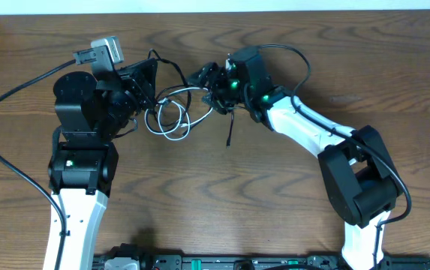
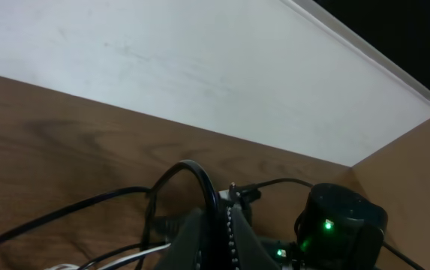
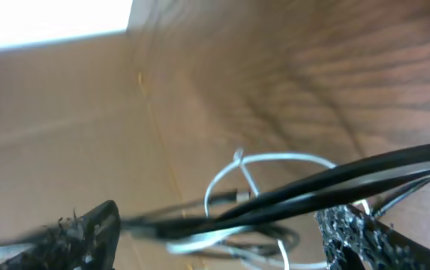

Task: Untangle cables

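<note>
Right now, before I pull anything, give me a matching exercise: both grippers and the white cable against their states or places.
Things:
1. left gripper
2. right gripper
3. white cable

States or places:
A. open, with a black cable running through it
B. lying in loops between the two grippers
C. shut

Pairs: 1-C, 2-A, 3-B.

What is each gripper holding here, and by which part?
Left gripper: jaws shut, apparently pinching the thin black cable mid-length, at its loop. Right gripper: open; cables pass between its jaws, unheld.
</note>
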Tool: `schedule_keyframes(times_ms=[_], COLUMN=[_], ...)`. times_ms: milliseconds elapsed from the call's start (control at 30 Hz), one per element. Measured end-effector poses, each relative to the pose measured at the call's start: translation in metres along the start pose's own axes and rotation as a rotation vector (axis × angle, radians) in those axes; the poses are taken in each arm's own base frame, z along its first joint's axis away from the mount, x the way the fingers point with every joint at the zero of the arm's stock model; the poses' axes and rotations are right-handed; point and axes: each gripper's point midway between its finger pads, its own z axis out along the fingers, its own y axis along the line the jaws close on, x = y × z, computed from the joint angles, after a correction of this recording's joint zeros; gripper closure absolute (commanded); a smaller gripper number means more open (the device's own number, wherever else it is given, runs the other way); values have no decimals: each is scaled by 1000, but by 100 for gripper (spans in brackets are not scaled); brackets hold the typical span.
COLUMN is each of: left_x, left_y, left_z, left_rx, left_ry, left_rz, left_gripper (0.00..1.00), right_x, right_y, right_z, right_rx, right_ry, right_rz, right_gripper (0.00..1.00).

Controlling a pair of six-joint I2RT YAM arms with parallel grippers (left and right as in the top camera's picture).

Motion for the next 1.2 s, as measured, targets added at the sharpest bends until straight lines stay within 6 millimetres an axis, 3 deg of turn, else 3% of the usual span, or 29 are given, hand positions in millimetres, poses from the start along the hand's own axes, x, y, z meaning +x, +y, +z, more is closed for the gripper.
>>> schedule_keyframes(times_ms=[567, 900, 967, 1033, 1100, 1200], left_x=[3, 3, 3, 3, 3, 3], left_y=[1, 2, 2, 2, 2, 2], left_z=[0, 0, 0, 0, 0, 0], left_rx=[-5, -6, -6, -6, -7, -7], left_ry=[10, 12, 12, 13, 13, 14], left_rz=[3, 6, 6, 6, 6, 6], left_gripper=[92, 92, 92, 92, 92, 92], right_x=[-25, -15, -12, -9, -7, -9], right_y=[0, 0, 0, -4, -12, -21], right_z=[-2, 5, 7, 8, 9, 8], right_rx=[1, 11, 17, 36, 67, 106], right_ry=[-152, -179, -183, -190, -203, -229], right_rz=[102, 136, 134, 134, 143, 146], right_gripper=[18, 23, 28, 40, 67, 95])
